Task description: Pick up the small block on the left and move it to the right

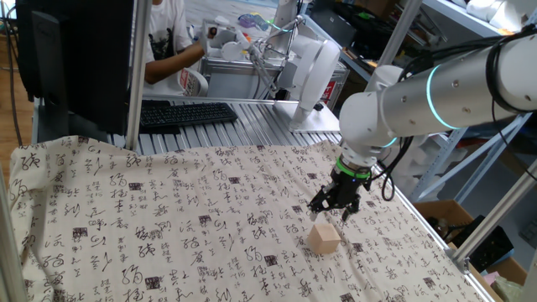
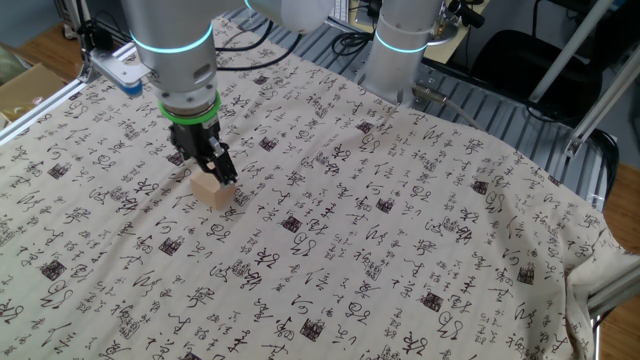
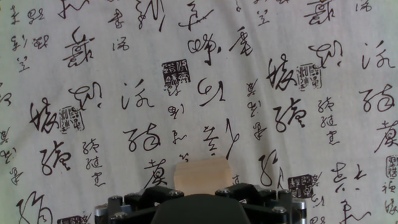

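Note:
The small block (image 1: 324,238) is a plain tan wooden cube that rests on the calligraphy-printed cloth (image 1: 168,226). My gripper (image 1: 336,206) hangs just above and behind it, with its dark fingers spread apart and nothing between them. In the other fixed view the gripper (image 2: 212,166) stands directly over the block (image 2: 214,191), close to its top. In the hand view the block (image 3: 202,172) shows at the bottom centre. Its near part is hidden by the hand's black housing (image 3: 199,210). The dark fingers show there on either side of the block.
The cloth lies wrinkled over the table. In one fixed view a black keyboard (image 1: 186,112) and a white device (image 1: 312,69) sit behind it on the metal table. The table's right edge (image 1: 436,239) is close to the block. A person sits at the back.

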You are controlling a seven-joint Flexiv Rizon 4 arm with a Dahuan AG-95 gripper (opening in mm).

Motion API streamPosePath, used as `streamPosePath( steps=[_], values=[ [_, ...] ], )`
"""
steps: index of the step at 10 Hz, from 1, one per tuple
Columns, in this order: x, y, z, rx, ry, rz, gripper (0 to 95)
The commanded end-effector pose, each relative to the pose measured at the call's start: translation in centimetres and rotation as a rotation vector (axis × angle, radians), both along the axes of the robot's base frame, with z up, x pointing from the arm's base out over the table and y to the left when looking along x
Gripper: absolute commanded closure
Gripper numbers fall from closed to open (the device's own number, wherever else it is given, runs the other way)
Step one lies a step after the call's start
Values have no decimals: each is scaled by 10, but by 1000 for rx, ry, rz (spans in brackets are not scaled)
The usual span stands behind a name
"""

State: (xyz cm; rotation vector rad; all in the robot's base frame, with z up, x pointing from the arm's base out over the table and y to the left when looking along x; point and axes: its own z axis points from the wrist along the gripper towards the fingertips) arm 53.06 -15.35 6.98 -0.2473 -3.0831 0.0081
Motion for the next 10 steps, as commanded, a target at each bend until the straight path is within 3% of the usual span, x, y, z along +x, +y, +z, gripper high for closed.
streamPosePath(
  steps=[1, 4, 5, 10],
  values=[
    [-3, 0, -4, -4, -10, 2, 190],
    [-4, 1, -9, -5, -21, -3, 190],
    [-4, 1, -10, -4, -21, -5, 0],
    [-5, -1, -19, 9, -43, -6, 0]
  ],
)
